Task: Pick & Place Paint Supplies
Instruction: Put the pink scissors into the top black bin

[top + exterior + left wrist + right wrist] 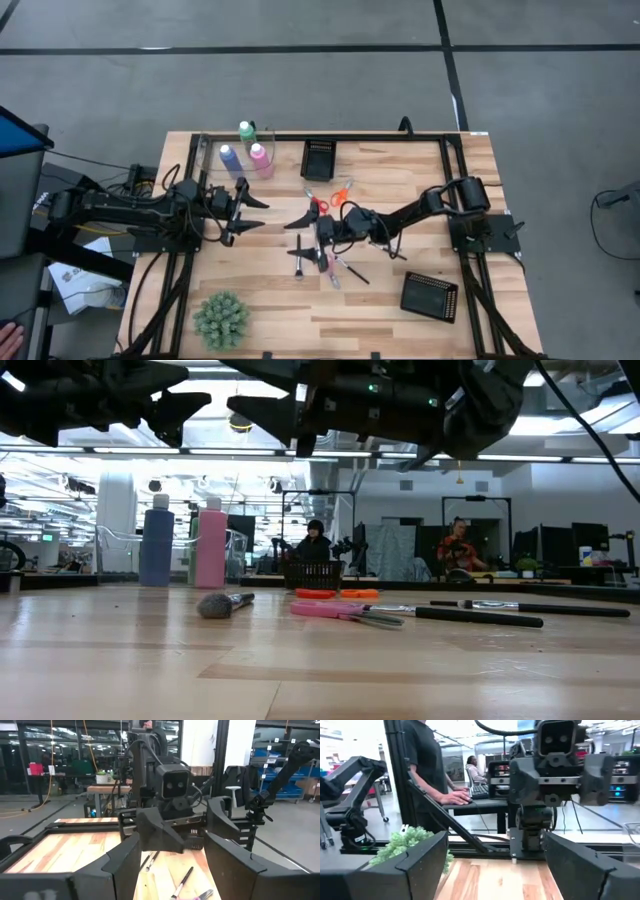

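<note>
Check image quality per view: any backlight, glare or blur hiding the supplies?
High view: even light, soft shadows, bottles and scissors legible. Low view: arms silhouetted against bright ceiling lights; brush and pink scissors readable. Left wrist view: near fingers soft. Right wrist view: bright background washes out, plant blurred.

Both open tools — left tool, right tool — faced each other above the surface; brushes lay just below.
</note>
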`<state>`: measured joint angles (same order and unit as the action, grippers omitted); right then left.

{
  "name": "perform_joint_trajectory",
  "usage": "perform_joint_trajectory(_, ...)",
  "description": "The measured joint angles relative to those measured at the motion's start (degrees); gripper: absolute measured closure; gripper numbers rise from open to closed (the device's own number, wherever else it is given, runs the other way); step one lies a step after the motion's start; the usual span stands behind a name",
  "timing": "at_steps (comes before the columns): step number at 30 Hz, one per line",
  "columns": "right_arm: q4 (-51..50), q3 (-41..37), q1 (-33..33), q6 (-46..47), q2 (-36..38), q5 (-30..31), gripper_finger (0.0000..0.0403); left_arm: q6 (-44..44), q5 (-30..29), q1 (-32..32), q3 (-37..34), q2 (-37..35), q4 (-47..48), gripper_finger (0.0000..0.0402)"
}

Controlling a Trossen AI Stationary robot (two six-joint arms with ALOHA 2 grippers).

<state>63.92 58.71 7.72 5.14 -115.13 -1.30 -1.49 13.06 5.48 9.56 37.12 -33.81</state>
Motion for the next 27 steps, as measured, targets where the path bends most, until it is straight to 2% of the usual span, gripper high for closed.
perform_joint_trajectory(4, 0.0, 0.0, -0.3, 0.0, 0.0, 1.3, 0.0091, -0.7, 0.0, 0.0, 0.0, 0.0, 3.2, 0.0192)
perform_joint_trajectory(12, 0.7, 0.0, -1.1, -1.5, 0.0, 1.3, 0.0091, 1.3, -1.0, 0.0, 0.0, 2.5, 2.6, 0.0192)
perform_joint_trajectory(17, -2.2, 0.0, -1.2, -1.2, 0.0, 1.4, 0.0091, 2.3, -1.0, 0.2, 0.0, 5.6, 0.7, 0.0192)
perform_joint_trajectory(27, -1.8, 0.0, -1.2, -1.1, 0.0, 1.3, 0.0091, 0.6, -1.0, 0.0, 0.0, 11.5, -5.1, 0.0192)
